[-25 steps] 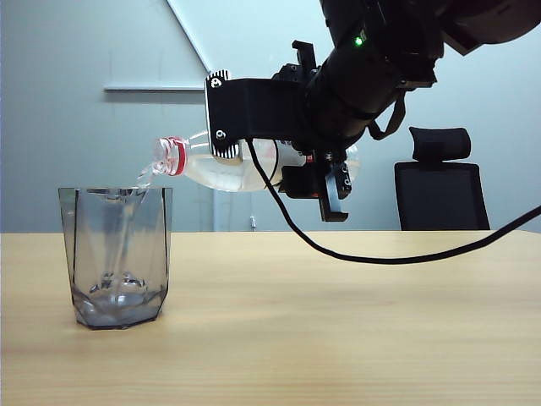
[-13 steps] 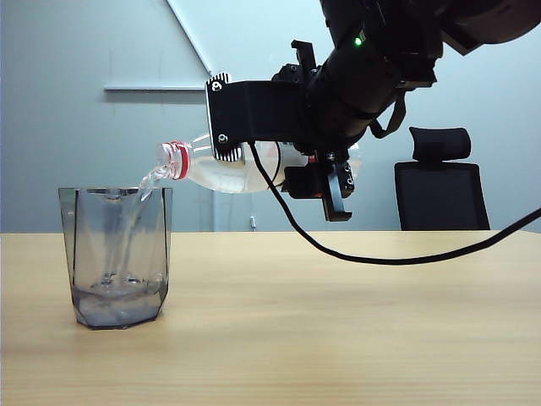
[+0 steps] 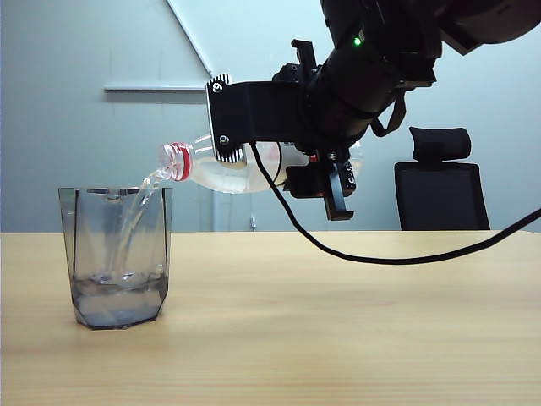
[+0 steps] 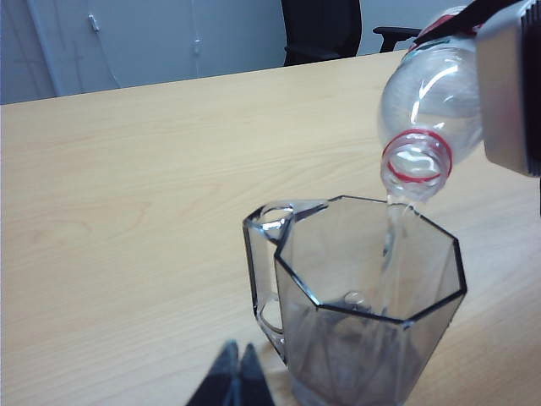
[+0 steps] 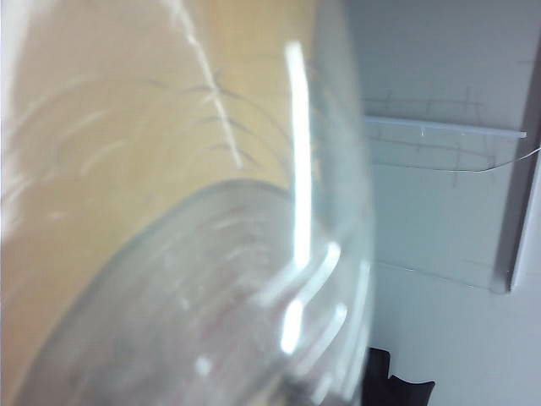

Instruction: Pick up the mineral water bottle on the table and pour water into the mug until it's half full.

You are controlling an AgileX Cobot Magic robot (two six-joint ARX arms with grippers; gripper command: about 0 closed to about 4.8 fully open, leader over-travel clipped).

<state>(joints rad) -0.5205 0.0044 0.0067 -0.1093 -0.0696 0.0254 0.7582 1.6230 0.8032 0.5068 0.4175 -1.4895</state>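
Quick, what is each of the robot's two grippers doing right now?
Left gripper: fingers shut, empty, near the mug.
Right gripper: shut on the mineral water bottle, held tipped above the mug, pouring water into it.

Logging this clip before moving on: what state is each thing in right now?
mineral water bottle: uncapped, tipped about level, mouth over the mug, pouring.
water: thin stream falling from bottle into mug; shallow pool at the bottom.
mug: upright on the table, well under half full.
right gripper: shut on the bottle's body.
left gripper: shut, near the mug, holding nothing.
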